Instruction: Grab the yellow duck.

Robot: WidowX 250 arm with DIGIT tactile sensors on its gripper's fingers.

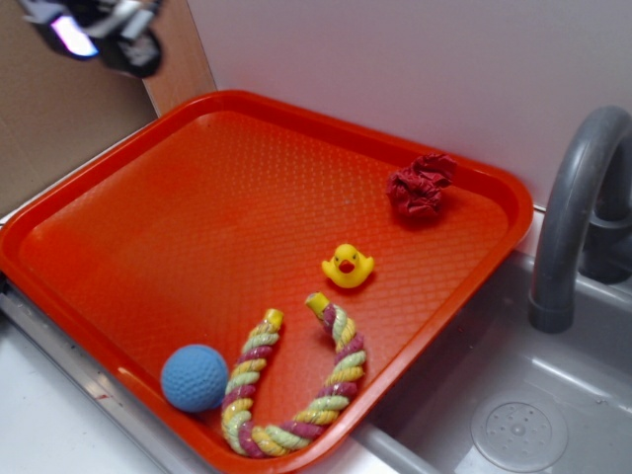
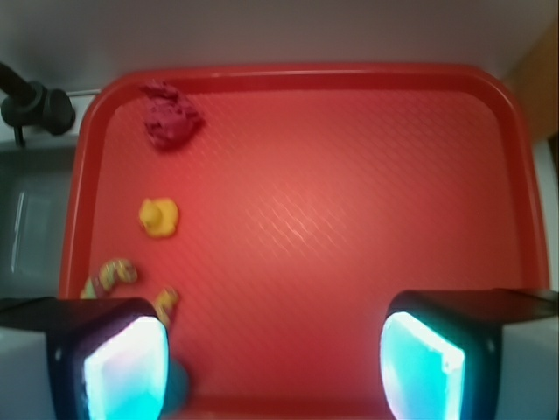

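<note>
The yellow duck (image 1: 348, 266) sits upright on the red tray (image 1: 197, 197), right of its middle; its orange beak faces the exterior camera. In the wrist view the duck (image 2: 158, 216) lies at the left, well ahead of the jaws. My gripper (image 1: 94, 35) hangs high above the tray's far left corner, far from the duck. In the wrist view the gripper (image 2: 276, 367) is open and empty, its two glowing pads wide apart over bare tray (image 2: 350, 219).
A braided rope (image 1: 296, 390) and a blue ball (image 1: 195, 376) lie at the tray's front edge. A crumpled red cloth (image 1: 420, 186) sits at the back right. A grey sink (image 1: 513, 415) with a faucet (image 1: 568, 217) lies right of the tray.
</note>
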